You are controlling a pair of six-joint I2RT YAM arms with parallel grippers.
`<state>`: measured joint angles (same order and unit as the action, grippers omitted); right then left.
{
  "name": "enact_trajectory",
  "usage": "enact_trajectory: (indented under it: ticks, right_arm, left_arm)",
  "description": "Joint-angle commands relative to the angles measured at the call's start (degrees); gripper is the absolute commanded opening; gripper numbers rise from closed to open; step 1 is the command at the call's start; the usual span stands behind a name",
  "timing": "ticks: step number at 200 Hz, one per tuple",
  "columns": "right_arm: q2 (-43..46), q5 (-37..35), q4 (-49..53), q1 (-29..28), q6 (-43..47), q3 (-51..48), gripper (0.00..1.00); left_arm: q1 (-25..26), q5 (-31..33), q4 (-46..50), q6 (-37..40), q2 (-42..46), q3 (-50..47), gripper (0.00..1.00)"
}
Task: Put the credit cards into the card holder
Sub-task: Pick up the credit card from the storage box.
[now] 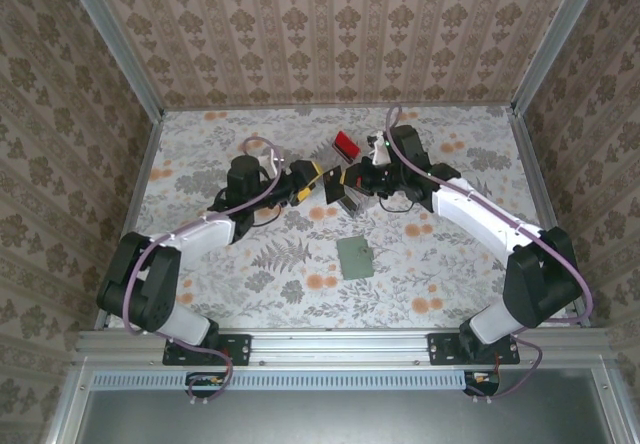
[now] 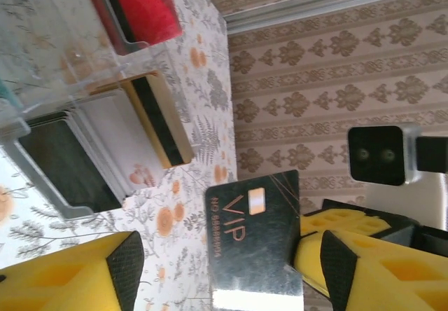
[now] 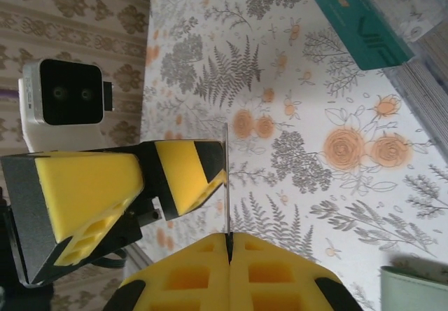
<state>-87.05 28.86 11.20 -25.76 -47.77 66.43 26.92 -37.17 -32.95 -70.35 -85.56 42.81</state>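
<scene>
The right gripper (image 3: pixel 229 239) is clenched on one edge of a dark VIP credit card (image 2: pixel 255 234), held in the air near the clear tray (image 2: pixel 49 38). The left gripper (image 1: pixel 316 178) stands open, one finger just beside the card. The card holder (image 1: pixel 355 257) lies flat on the table (image 1: pixel 250 274) — nearer the bases, apart from both grippers.
</scene>
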Motion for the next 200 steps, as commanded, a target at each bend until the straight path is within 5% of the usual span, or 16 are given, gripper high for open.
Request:
enact_trajectory:
  ticks: [1, 40, 111, 153, 200]
  right_arm:
    - [2.23, 4.75, -8.22, 0.62, -6.99, -2.48, 0.00]
    - [1.57, 6.06, -11.93, 0.67, -10.23, -3.76, 0.00]
    - [0.84, 8.26, -15.63, 1.72, -13.65, -5.68, 0.12]
    - [0.82, 11.61, -17.48, 2.78, -13.80, -5.72, 0.31]
    - [-1.60, 13.33, -18.43, 3.32, -14.80, -5.57, 0.34]
  left_arm:
    - [0.24, -2.86, -4.49, -2.61, -0.77, 1.99, 0.69]
    - [1.03, -3.29, -4.44, -2.84, -1.26, 2.35, 0.58]
    - [1.47, -3.00, -4.75, -4.59, -0.48, 3.09, 0.00]
    - [1.38, -4.38, -5.72, -8.69, -0.63, 3.57, 0.00]
    - [1.38, -5.37, -10.76, -12.51, -1.15, 3.29, 0.00]
